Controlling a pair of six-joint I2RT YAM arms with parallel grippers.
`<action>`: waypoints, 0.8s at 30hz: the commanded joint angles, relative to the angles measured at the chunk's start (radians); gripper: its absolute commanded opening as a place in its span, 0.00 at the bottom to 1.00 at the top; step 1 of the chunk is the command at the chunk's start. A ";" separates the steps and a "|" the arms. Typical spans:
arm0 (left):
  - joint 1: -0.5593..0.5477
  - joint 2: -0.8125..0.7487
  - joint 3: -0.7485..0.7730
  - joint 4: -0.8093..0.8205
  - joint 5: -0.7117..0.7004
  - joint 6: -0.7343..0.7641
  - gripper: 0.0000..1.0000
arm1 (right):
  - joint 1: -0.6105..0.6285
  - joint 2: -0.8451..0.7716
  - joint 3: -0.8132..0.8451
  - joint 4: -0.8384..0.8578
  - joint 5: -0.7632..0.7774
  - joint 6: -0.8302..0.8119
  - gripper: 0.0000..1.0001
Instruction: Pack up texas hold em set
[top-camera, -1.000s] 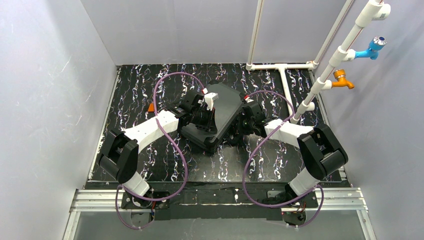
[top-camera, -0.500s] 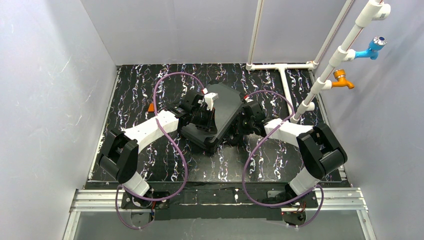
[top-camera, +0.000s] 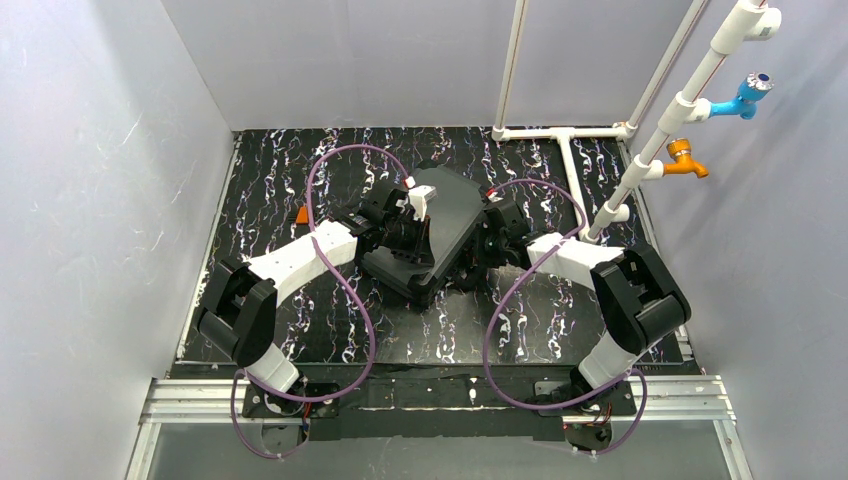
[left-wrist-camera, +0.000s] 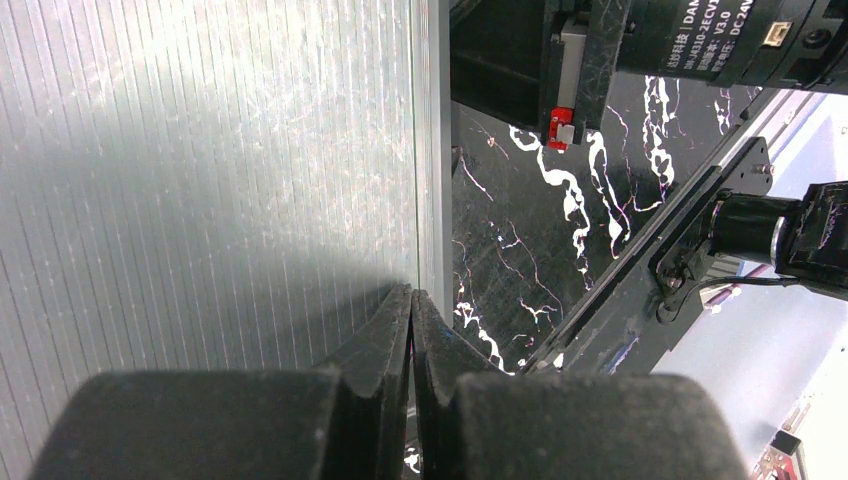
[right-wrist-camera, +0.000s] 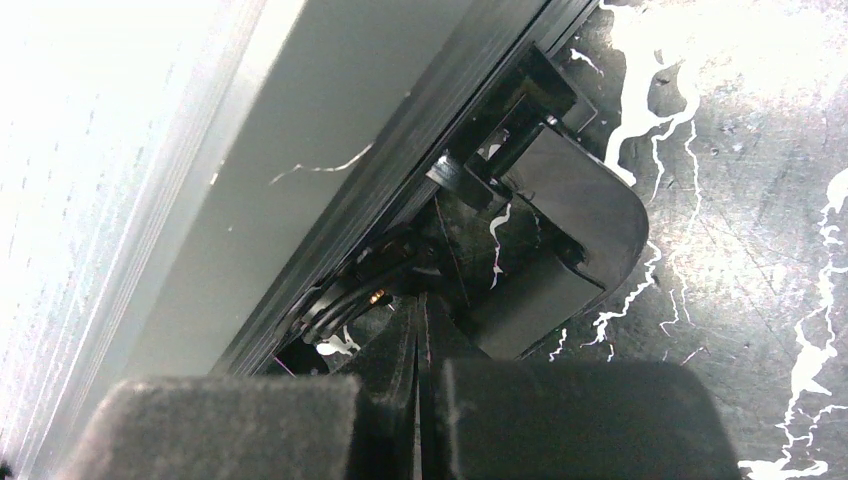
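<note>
The black case (top-camera: 455, 210) is lying near the middle of the marbled surface (top-camera: 270, 180). The left tool (left-wrist-camera: 411, 305) is sitting clenched and empty at its ribbed face. The right tool (right-wrist-camera: 420, 315) is sitting clenched and empty beside a black edge fitting.

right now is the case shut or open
Shut: the lid lies flat on the base in the top view.

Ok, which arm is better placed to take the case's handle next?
Probably right. The right gripper, shut, points straight at the black handle on the edge of the case. The left gripper, also shut, sits at the ribbed lid.
</note>
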 joint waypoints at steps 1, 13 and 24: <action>-0.010 0.027 -0.020 -0.143 -0.045 0.032 0.00 | 0.008 0.119 0.014 0.122 0.048 -0.012 0.01; -0.010 0.022 -0.020 -0.144 -0.039 0.024 0.00 | 0.008 0.171 -0.067 0.264 0.033 -0.004 0.01; -0.010 0.007 -0.026 -0.152 -0.047 0.005 0.00 | 0.008 0.241 0.004 0.184 0.111 0.078 0.01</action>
